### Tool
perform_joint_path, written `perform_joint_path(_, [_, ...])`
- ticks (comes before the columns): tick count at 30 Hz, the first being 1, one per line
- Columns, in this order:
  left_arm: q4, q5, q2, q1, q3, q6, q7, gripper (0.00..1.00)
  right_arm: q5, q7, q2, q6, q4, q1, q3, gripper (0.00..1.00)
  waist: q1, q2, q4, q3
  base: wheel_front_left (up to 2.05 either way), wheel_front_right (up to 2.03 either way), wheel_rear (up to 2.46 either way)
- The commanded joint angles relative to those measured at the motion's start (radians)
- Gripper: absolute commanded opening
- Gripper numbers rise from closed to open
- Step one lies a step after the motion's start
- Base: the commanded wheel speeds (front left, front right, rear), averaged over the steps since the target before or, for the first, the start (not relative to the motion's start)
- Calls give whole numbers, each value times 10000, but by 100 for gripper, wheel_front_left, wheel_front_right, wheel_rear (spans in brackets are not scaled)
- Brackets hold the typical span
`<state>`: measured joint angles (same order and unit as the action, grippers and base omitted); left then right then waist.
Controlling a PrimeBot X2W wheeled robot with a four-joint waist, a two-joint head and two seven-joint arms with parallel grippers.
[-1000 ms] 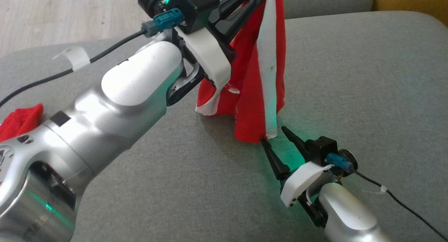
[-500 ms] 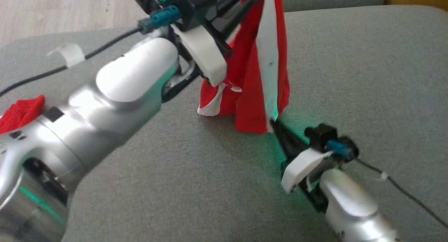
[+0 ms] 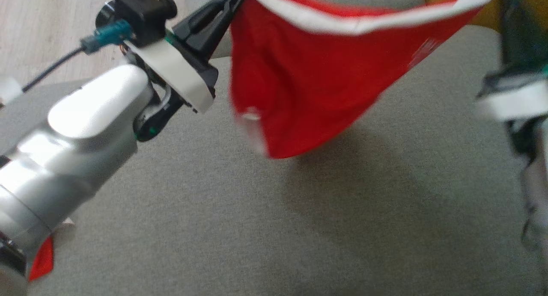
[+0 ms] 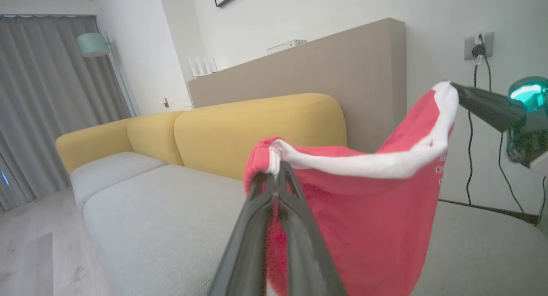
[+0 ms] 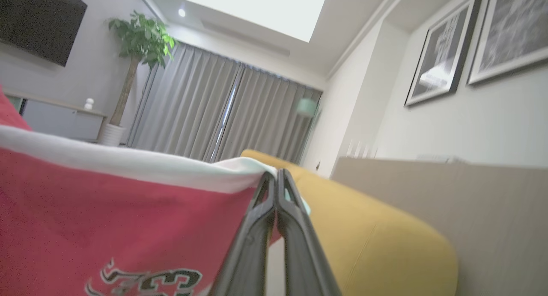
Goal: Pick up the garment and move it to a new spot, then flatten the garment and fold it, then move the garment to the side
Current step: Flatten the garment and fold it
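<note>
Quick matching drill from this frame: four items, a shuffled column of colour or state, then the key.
Column 1
1 garment
2 seat cushion
3 sofa backrest
4 left gripper

Column 2
a yellow
b shut on the garment's edge
c grey
d red with white trim

Pairs: 1-d, 2-c, 3-a, 4-b

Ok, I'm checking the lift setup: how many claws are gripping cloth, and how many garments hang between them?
Claws gripping cloth: 2, the left claw and the right claw
Garments hanging between them: 1, the red garment
Total: 3
</note>
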<state>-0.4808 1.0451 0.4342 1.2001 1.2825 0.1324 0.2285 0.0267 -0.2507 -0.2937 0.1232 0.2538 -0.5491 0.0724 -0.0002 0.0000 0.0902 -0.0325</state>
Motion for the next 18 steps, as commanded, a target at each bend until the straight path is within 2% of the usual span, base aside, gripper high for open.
perform_joint_path(1, [186, 132, 397, 845, -665, -17, -39, 0, 87, 64, -297, 75, -428, -1012, 159, 0, 2, 0, -3, 16, 0, 0, 0])
perform_joint_path(4, [229, 278, 427, 1331, -854, -17, -195, 0, -69, 442, -871, 75, -254, -2343, 466, 0, 2, 0, -109, -258, 0, 0, 0])
perform_joint_path(8, [-152, 97, 88, 2227, -827, -17, -213, 0, -195, 606, -1631, 75, 826, -4332, 1131, 0, 2, 0, -326, -1058, 0, 0, 0])
perform_joint_path(13, [-1291, -781, -373, 3498, -870, -17, 230, 0, -76, 260, -1965, 75, 2157, -6533, 1611, 0, 2, 0, -422, -2405, 0, 0, 0])
perform_joint_path(15, [-1686, -1393, -514, 3981, -1309, -61, 314, 0, 50, 70, -1939, 75, 2475, -7202, 1476, 0, 2, 0, -427, -2848, 0, 0, 0])
perform_joint_path(18, [-1245, -2816, -537, 4162, -2775, -478, 327, 0, 239, -74, -1813, 75, 2638, -7730, 1189, 0, 2, 0, -418, -3303, 0, 0, 0])
